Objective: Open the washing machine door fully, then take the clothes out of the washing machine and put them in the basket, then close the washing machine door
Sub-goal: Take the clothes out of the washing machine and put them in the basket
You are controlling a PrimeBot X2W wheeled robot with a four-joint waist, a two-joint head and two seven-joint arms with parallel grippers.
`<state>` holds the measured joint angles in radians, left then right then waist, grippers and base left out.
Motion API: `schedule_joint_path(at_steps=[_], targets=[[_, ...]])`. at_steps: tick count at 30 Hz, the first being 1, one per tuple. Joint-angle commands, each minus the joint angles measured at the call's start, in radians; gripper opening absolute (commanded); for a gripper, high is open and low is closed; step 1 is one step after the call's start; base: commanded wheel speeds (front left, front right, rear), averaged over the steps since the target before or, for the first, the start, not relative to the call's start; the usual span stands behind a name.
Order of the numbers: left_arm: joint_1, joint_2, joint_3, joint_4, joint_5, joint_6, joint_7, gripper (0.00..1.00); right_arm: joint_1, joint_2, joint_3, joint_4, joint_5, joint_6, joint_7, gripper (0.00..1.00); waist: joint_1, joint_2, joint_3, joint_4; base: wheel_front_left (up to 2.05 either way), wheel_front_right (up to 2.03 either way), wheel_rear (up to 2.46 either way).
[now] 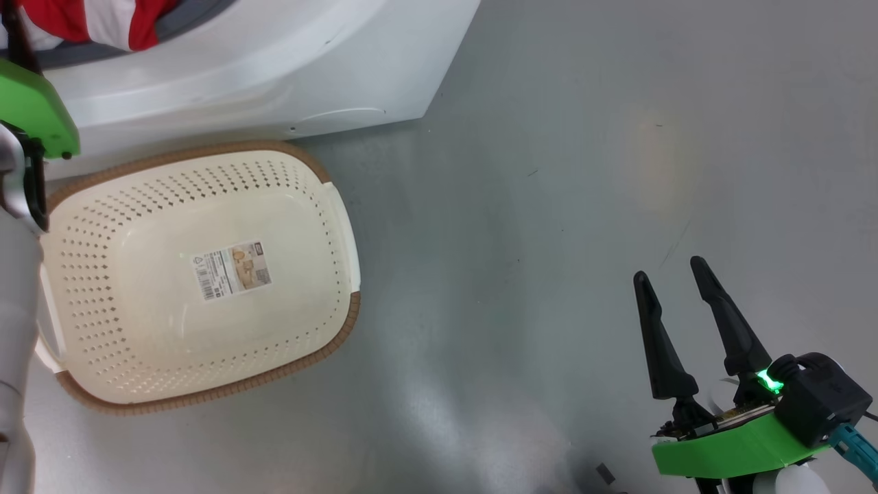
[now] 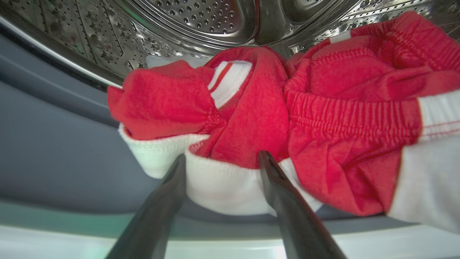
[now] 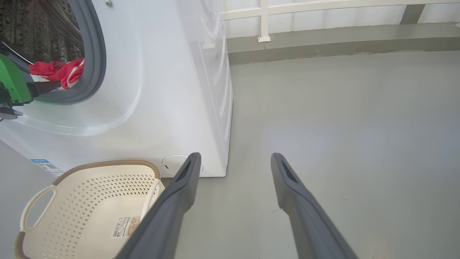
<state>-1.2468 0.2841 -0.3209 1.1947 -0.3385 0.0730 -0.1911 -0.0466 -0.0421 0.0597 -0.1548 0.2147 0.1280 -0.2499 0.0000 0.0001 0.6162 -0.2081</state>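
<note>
bracketing the clothes in left wrist view, left hand spread

One washing machine; one basket, one paper label on its bottom. Clothes: one red-and-white heap, number of separate garments not countable. Two grippers, left gripper and right gripper, two dark fingers each.

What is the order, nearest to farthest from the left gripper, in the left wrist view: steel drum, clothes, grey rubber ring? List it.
1. clothes, at the left gripper's fingertips.
2. grey rubber ring, below and left.
3. steel drum, behind, at top.
</note>
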Motion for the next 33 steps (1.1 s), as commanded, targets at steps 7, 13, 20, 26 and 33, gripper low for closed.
schedule_joint_path(at_steps=[7,13,20,26,33], targets=[[-0.021,0.038,0.008,0.034,-0.021,-0.032,-0.021,0.0,-0.009,-0.008,0.021,-0.025,0.008,0.003,-0.012,1.0,0.0,-0.0001,0.004,0.005,0.0,0.0,0.0],[-0.014,0.024,0.02,0.027,-0.045,-0.057,-0.053,0.0,-0.011,-0.008,0.02,-0.023,0.005,0.003,-0.012,1.0,0.0,-0.0001,0.004,0.022,0.0,0.0,0.0],[0.02,0.013,0.029,-0.06,-0.046,-0.054,-0.07,0.0,-0.01,-0.008,0.012,-0.025,0.003,0.003,-0.012,1.0,0.0,-0.0001,0.002,0.047,0.0,0.0,0.0],[0.127,0.022,0.052,-0.318,0.001,-0.005,-0.07,0.0,-0.004,-0.008,0.006,-0.029,0.001,0.003,-0.012,1.0,0.0,-0.0001,-0.007,0.075,0.0,0.0,0.0],[0.29,0.035,0.101,-0.648,0.063,0.047,-0.071,0.0,0.008,-0.008,-0.007,-0.036,-0.005,0.003,-0.012,1.0,0.0,-0.0001,-0.015,0.108,0.0,0.0,0.0]])
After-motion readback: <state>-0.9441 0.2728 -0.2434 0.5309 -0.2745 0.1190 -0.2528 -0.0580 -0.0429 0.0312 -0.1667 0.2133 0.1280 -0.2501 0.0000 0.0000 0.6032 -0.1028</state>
